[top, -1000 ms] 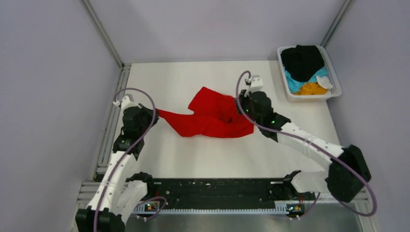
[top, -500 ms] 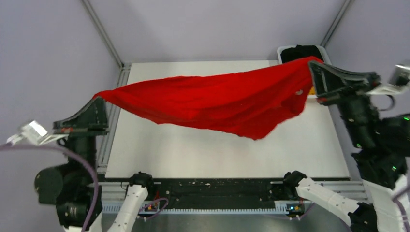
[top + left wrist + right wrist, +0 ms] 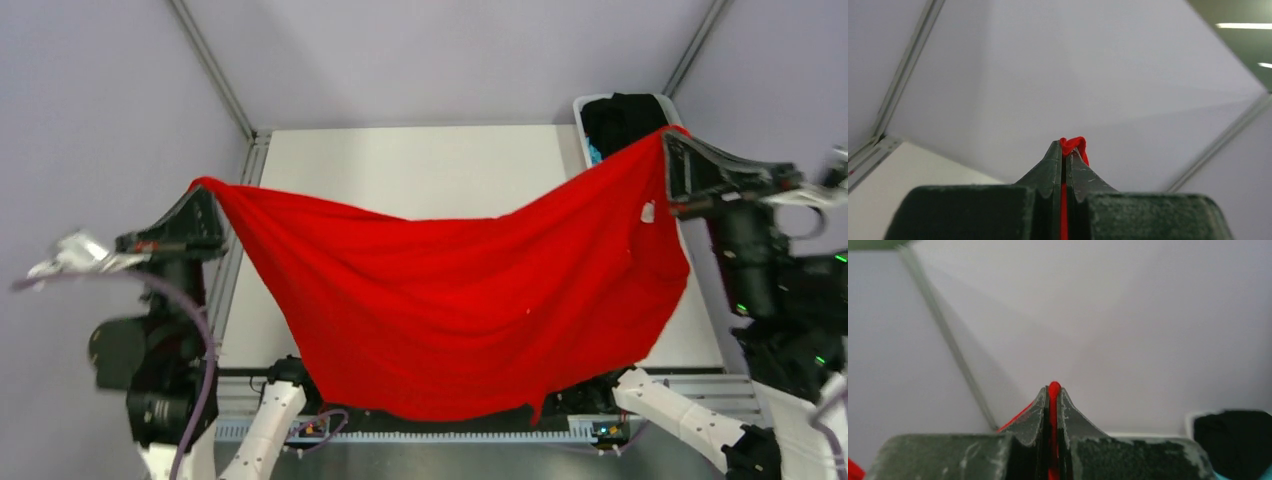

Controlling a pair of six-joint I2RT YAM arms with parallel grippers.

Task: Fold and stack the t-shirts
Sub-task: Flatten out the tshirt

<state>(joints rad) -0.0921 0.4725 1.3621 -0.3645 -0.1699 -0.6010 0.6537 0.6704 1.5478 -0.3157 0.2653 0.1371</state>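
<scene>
A bright red t-shirt [image 3: 450, 310] hangs spread in the air between both arms, high above the white table [image 3: 400, 165]. Its lower edge sags toward the near edge of the table. My left gripper [image 3: 200, 195] is shut on the shirt's left top corner; in the left wrist view a pinch of red cloth [image 3: 1072, 145] sticks out past the closed left gripper [image 3: 1064, 150]. My right gripper [image 3: 668, 140] is shut on the right top corner, and red cloth [image 3: 1053, 388] shows between the closed tips of the right gripper [image 3: 1052, 392]. More t-shirts, the black one [image 3: 620, 120] on top, lie in the basket.
A white plastic basket [image 3: 590, 103] stands at the table's back right corner, partly hidden behind the hanging shirt and the right gripper. Grey enclosure walls with metal corner posts [image 3: 215, 70] surround the table. A black rail [image 3: 580, 395] runs along the near edge.
Both arms lifted the red shirt off the table and pulled it apart. Since half a second ago the cloth has swung down and toward the near edge, hanging much lower.
</scene>
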